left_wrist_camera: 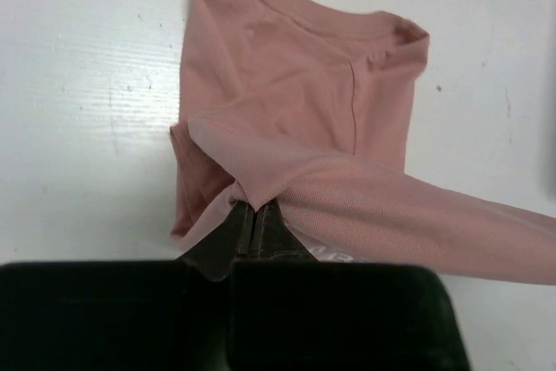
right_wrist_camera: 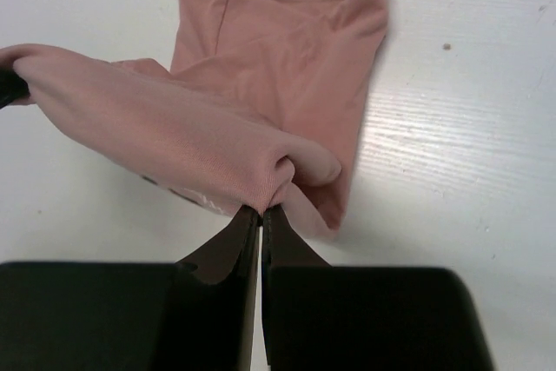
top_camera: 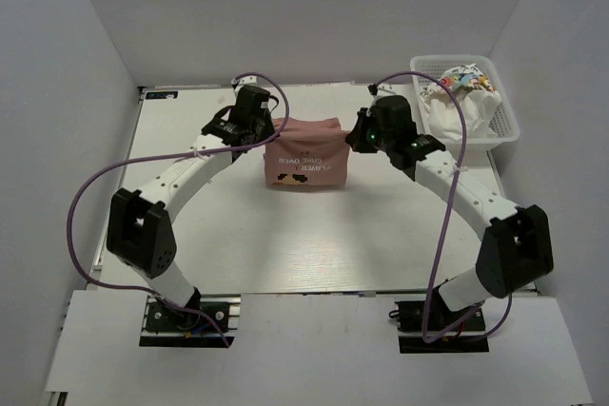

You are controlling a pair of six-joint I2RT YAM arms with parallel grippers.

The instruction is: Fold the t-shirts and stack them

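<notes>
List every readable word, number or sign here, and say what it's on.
On the pink t-shirt: two lines of white lettering, upside down, "PLAYER 1" and "GAME OVER".
On the white t-shirt in the basket: multicoloured print, no legible letters.
No other text in view.

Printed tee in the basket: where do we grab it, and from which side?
Pinch the raised crumple on top of the printed tee, coming straight down from above. It sits bunched on the white t-shirts at the far end of the basket, whose walls would likely block any sideways approach.
</notes>
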